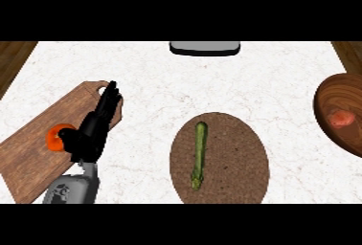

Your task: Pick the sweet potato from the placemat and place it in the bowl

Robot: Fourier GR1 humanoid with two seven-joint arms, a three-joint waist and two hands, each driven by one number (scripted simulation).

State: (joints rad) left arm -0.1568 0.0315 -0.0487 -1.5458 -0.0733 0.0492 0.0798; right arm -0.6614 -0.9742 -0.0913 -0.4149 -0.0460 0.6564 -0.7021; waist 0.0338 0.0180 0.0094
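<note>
Sweet potato [341, 119], reddish-orange lump, sits inside the wooden bowl [332, 95] at the right edge of the view, bowl partly cut off by the frame. Oval brown placemat [240, 158] lies in the lower centre, well apart from the bowl, with a green asparagus spear [200, 154] lying lengthwise on its left half, tip toward the near edge. Left of that, a wooden cutting board [35, 153] lies diagonally on the white marbled surface [176, 81]. An orange round item [55, 137] rests on the board, partly hidden by the robot hand. Left robot hand [99, 124] hangs over the board's right edge, fingers straight and held together pointing away, thumb beside the orange item, pinching nothing. Right robot hand is out of view. A grey-and-black object [204, 48] sits at the far edge, top centre.
</note>
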